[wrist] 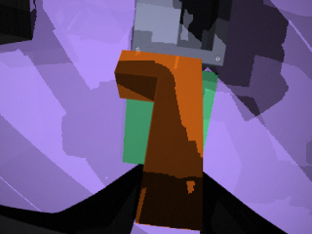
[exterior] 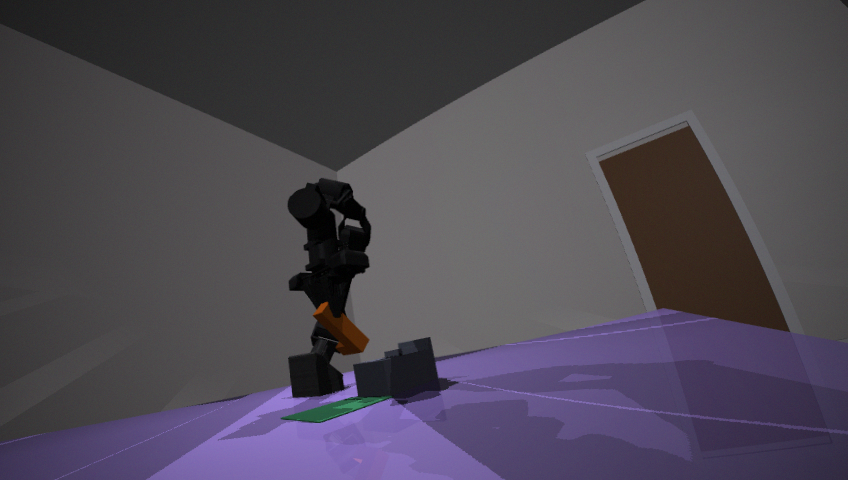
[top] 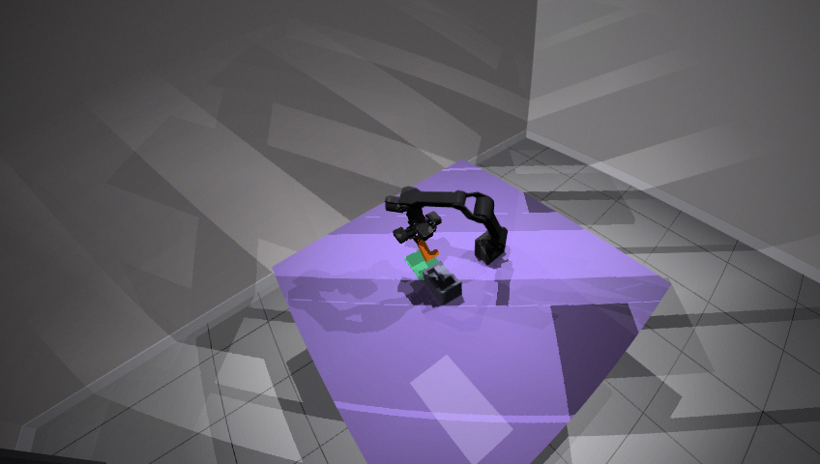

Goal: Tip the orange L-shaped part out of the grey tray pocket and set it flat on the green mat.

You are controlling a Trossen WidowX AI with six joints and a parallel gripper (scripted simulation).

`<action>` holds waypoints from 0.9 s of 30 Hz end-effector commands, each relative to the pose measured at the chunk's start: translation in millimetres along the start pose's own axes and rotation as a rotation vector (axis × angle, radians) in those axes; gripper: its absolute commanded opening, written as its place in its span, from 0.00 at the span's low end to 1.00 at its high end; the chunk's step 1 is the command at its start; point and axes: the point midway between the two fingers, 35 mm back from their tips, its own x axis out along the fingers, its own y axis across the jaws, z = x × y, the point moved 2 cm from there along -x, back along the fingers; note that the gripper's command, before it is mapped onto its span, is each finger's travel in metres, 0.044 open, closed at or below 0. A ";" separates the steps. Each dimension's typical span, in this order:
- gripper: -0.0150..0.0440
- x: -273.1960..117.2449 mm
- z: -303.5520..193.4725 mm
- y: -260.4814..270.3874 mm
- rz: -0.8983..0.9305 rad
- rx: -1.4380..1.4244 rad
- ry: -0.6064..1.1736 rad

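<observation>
Tool: the tool (wrist: 171, 217) clamps the straight end of the orange L-shaped part (wrist: 171, 131).
Part: airborne, tilted, apparently above the green mat (wrist: 136, 133).
Tray: grey tray (wrist: 163, 22) at 12 o'clock, pocket vacant.

Orange L-shaped part (wrist: 171, 136) aloft, tilted, above green mat (wrist: 135, 133) (grey tray (wrist: 163, 22) pocket vacated)

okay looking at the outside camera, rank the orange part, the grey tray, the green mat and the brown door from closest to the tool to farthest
1. The orange part: clamped in the tool, hanging tilted below it.
2. The grey tray: on the table, down and to the right in this view.
3. The green mat: flat on the table in front of the tray, lower still; a close call with the tray.
4. The brown door: far right, in the wall.
</observation>
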 end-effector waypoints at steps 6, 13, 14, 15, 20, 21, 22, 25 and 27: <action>0.25 -1.3 -31.0 1.0 -0.003 -0.005 0.007; 0.25 5.3 -31.2 0.8 -0.004 -0.005 0.007; 0.25 6.9 -31.2 0.7 -0.004 -0.005 0.007; 0.25 8.6 -31.2 0.7 -0.004 -0.005 0.007; 0.25 16.4 -31.3 0.6 -0.004 -0.005 0.007; 0.25 18.0 -31.3 0.6 -0.004 -0.005 0.007; 0.25 19.6 -31.3 0.6 -0.004 -0.005 0.007; 0.25 24.3 -31.3 0.5 -0.004 -0.005 0.007; 0.25 27.4 -31.3 0.5 -0.004 -0.005 0.007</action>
